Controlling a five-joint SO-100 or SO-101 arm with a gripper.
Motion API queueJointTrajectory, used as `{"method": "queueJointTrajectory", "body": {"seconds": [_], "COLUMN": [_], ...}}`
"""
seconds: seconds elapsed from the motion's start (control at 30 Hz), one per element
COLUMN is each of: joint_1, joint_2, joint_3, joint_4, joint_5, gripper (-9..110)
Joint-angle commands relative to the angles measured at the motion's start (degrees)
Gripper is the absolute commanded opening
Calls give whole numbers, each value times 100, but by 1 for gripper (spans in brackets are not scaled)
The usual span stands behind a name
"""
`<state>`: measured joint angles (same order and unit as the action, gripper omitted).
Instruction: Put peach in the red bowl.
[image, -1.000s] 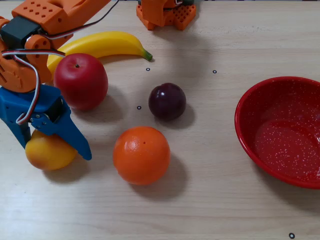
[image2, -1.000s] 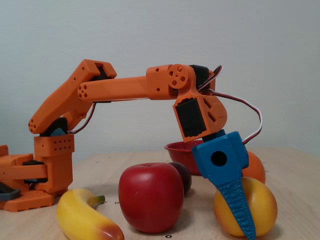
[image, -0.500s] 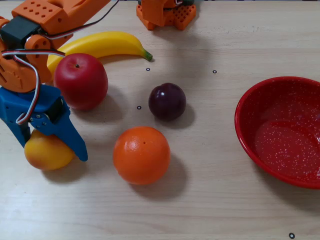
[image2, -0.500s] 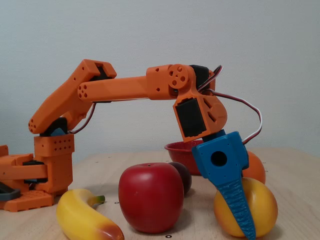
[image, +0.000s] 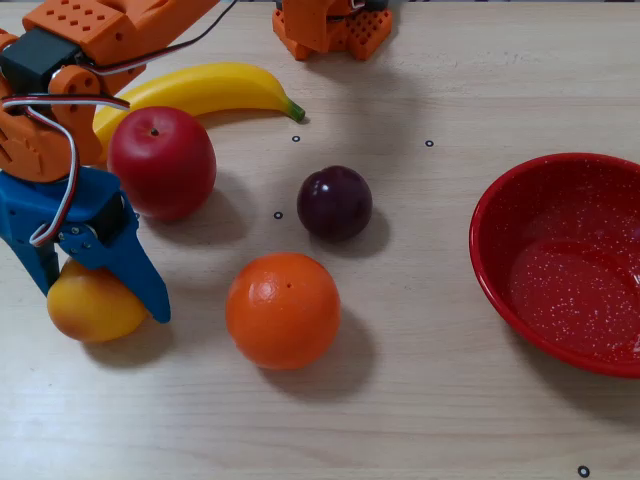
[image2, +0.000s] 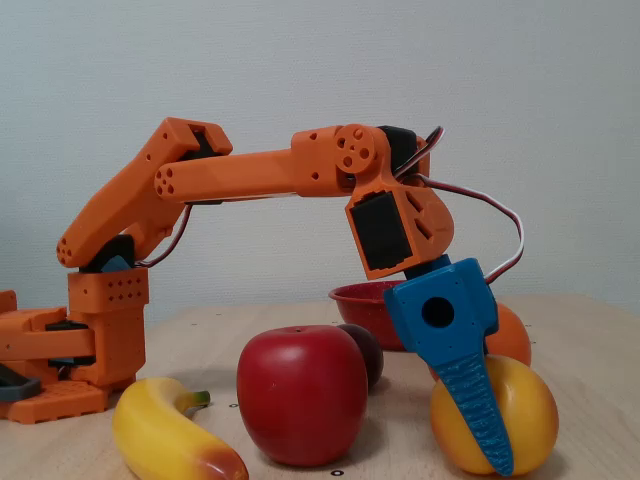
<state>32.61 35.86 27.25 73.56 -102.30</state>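
Two views, taken in turn. Top-down fixed view: gripper (image: 95, 300) down at the left edge of the table (image: 420, 400), blue fingers (image: 140, 275) straddling the peach (image: 90, 308), one finger on its right flank, the other at its upper left. They look closed to the fruit's width; firm contact on the far finger not clear from here. Apple (image: 161, 161) just behind the fingers, banana (image: 205, 88) beyond that. Orange (image: 283, 310) off to the right of the fingers, plum (image: 334, 203) further right and back. Bowl (image: 490, 250) well apart at the far right edge, nothing in it as far as the frame shows. Side fixed view: gripper (image2: 480, 440) points down and slightly tilted, the near ribbed finger (image2: 470, 410) lying across the front of the peach (image2: 525, 420); the other finger hidden behind the fruit. Peach bottom looks at or just at the table surface; cannot tell whether it is clear of it. Apple (image2: 302, 393) to the left of the fingers, plum (image2: 365, 352) and bowl (image2: 362, 297) behind them, banana (image2: 165, 430) at lower left, orange (image2: 510, 335) peeping behind the gripper. Judgement: grasp made or nearly so, early in the task. Left to do: lift, carry across past the orange to the bowl, release.
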Motion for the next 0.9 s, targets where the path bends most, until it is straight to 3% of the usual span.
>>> {"method": "queueJointTrajectory", "body": {"seconds": [0.0, 0.87], "joint_1": [-132, -149], "joint_2": [545, 554], "joint_3": [-457, -483], "joint_4": [-70, 79], "joint_5": [35, -88], "gripper": [35, 28]}}
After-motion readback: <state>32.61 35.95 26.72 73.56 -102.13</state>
